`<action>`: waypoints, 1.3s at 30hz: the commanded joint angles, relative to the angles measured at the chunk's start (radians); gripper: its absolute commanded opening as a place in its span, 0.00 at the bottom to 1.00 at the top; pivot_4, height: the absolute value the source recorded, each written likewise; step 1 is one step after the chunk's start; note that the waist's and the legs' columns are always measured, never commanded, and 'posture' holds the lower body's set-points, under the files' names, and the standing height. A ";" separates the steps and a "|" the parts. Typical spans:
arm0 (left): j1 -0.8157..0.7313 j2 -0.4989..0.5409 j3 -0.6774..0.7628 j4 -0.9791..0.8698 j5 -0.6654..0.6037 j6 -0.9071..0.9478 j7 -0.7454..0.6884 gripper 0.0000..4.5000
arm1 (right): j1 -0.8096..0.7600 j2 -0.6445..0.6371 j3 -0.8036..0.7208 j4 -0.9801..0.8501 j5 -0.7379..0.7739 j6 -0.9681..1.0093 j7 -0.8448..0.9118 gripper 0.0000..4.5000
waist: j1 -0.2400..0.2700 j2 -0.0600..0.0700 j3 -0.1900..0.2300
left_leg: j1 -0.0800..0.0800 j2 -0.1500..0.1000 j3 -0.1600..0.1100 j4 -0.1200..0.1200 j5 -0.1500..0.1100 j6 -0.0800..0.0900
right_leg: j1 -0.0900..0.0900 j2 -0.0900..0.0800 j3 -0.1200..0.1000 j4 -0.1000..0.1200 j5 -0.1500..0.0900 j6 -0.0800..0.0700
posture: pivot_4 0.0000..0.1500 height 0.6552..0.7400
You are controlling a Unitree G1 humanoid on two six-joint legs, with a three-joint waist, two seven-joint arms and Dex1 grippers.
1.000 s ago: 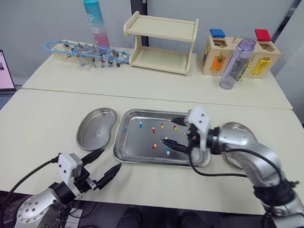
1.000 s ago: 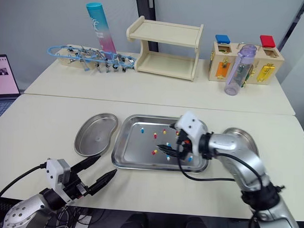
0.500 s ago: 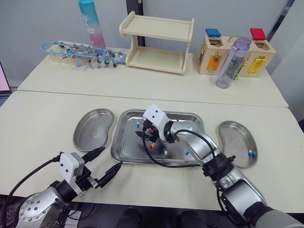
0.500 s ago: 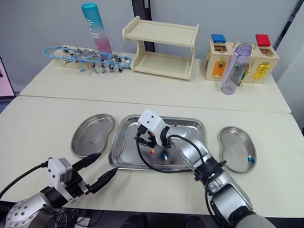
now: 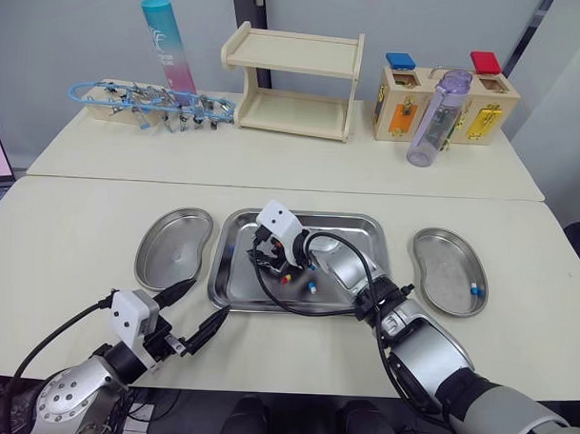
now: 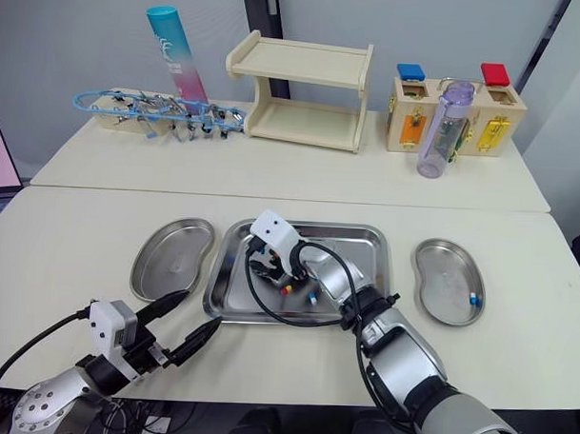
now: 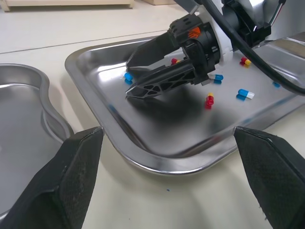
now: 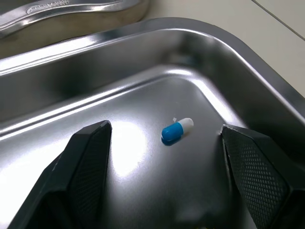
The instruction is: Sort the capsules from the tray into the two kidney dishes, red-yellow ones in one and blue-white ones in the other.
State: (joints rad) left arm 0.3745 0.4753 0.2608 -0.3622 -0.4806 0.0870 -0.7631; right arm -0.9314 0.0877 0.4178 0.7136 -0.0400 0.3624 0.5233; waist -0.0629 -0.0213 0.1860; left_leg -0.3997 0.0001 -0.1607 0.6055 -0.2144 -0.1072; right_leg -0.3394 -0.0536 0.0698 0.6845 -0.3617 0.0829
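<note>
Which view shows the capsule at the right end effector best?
Right wrist view: the blue-white capsule lies whole on the tray, ahead of the right end effector's open fingers. Left wrist view shows part of it; eye views, too small to tell.

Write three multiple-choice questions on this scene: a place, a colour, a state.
1. Where is the right pincer?
A. Over the tray.
B. Over the left kidney dish.
C. On the shelf.
2. What colour is the capsule in the right kidney dish?
A. Red-yellow.
B. Blue-white.
C. Green.
3. How is the left pincer?
A. Shut on a capsule.
B. Shut on the tray.
C. Open, holding nothing.
Answers: 1 A, its fingers reach into the tray; 2 B, both colours show; 3 C, its fingers stand apart.
</note>
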 commanded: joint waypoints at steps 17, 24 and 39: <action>-0.009 0.011 -0.016 -0.073 0.005 0.036 0.039 1.00 | -0.017 0.034 -0.008 0.001 -0.071 -0.084 0.049 0.01 | -0.010 0.000 0.000 | 0.000 0.000 0.000 0.000 0.000 0.000 | -0.003 0.000 0.001 0.004 0.000 -0.001 | 1.00 1.00; -0.021 0.029 -0.012 -0.076 -0.019 0.038 0.005 1.00 | 0.014 -0.017 -0.023 -0.207 -0.047 -0.041 0.114 0.01 | -0.010 0.000 0.000 | 0.000 0.000 0.000 0.000 0.000 0.000 | -0.003 0.000 0.000 0.004 0.000 -0.001 | 1.00 1.00; -0.111 0.184 -0.084 -0.115 -0.225 0.078 -0.370 1.00 | 0.467 -0.554 -0.407 -1.268 0.331 0.519 0.334 0.01 | 0.014 0.002 0.001 | -0.002 0.000 0.000 -0.001 0.000 0.000 | 0.004 -0.001 0.000 -0.003 0.000 0.000 | 1.00 1.00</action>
State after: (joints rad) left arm 0.2795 0.6566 0.1871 -0.4567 -0.6818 0.1723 -1.1069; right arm -0.4570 -0.4591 0.0693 -0.4768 0.2376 0.8456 0.8551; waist -0.0488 -0.0191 0.1873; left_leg -0.4017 -0.0003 -0.1602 0.6042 -0.2145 -0.1070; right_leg -0.3350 -0.0543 0.0699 0.6818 -0.3621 0.0825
